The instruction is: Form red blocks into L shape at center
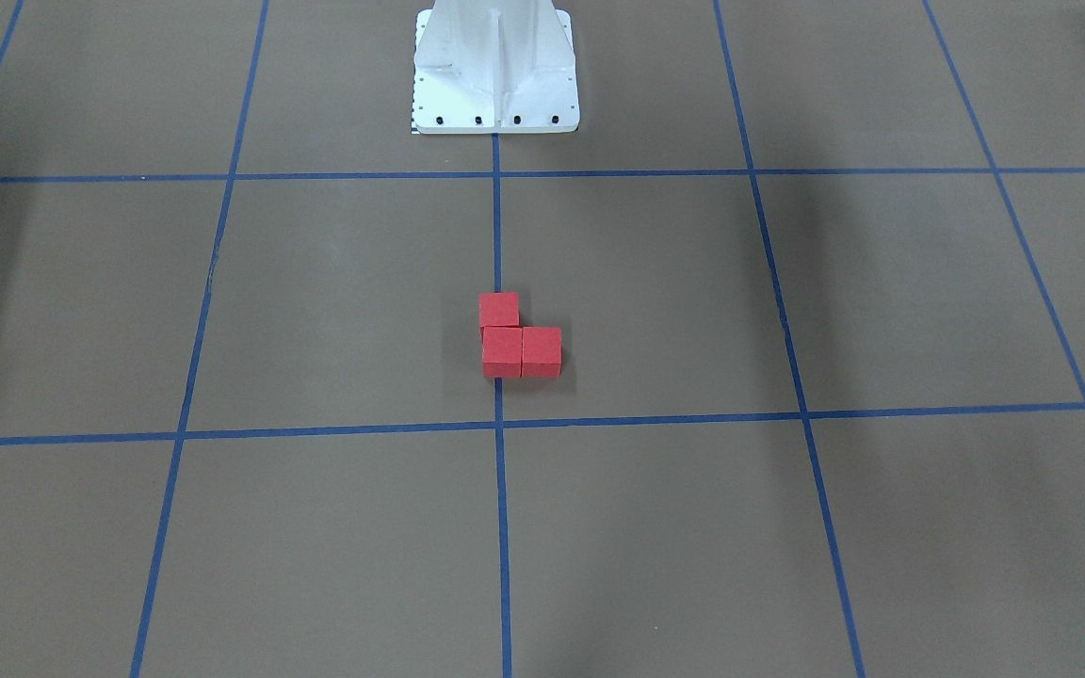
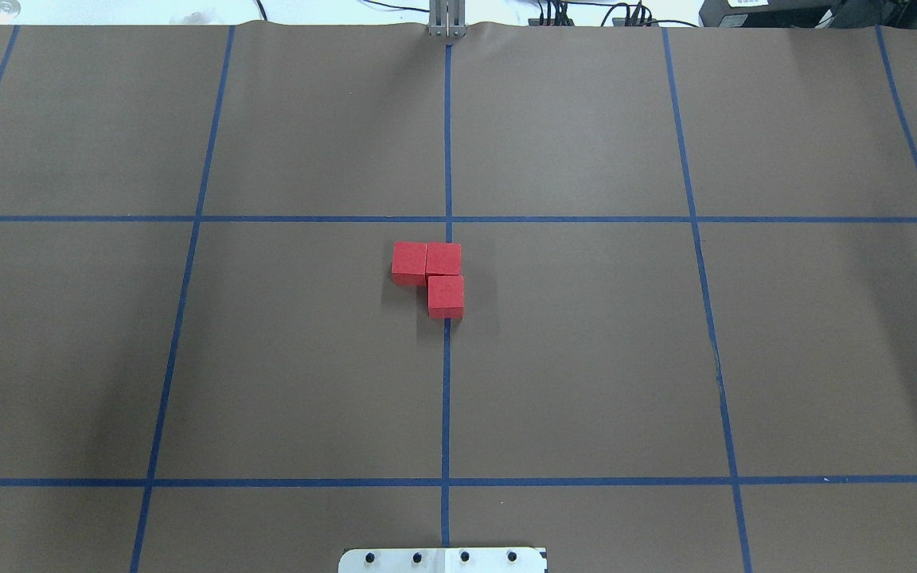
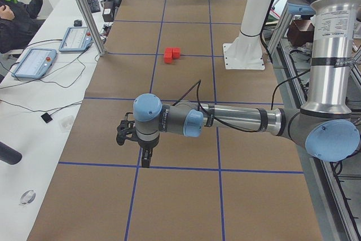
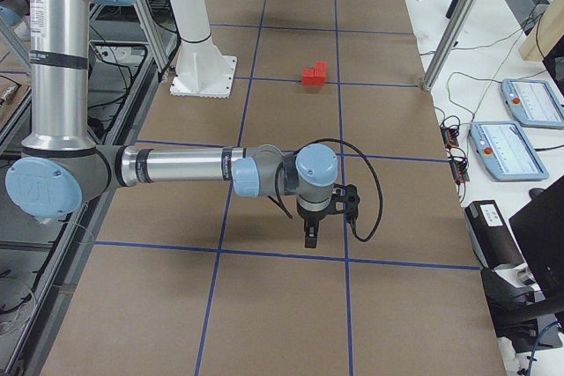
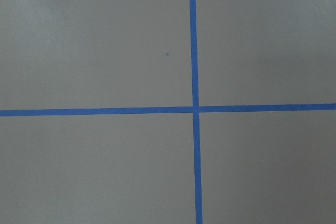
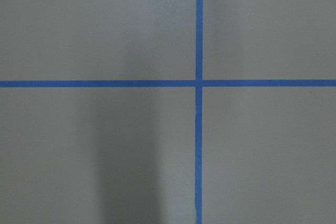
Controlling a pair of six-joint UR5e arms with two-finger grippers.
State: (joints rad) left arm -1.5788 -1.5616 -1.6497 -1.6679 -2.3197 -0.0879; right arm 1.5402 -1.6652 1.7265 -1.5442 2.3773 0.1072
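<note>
Three red blocks lie touching in an L on the brown floor, on the middle blue tape line (image 2: 446,382). In the overhead view two sit side by side (image 2: 409,261) (image 2: 443,259) and the third (image 2: 446,294) sits nearer the base. They also show in the front view (image 1: 502,350), the left view (image 3: 172,54) and the right view (image 4: 314,74). My left gripper (image 3: 145,159) hangs over a tape crossing far from the blocks. My right gripper (image 4: 310,237) does the same at the other end. I cannot tell whether either is open or shut. Neither holds a block.
The white robot base plate (image 1: 495,104) stands behind the blocks. Operators' tablets (image 3: 34,63) and cables lie on the white table beside the floor mat. Both wrist views show only brown floor and blue tape crossings (image 5: 195,108) (image 6: 199,83).
</note>
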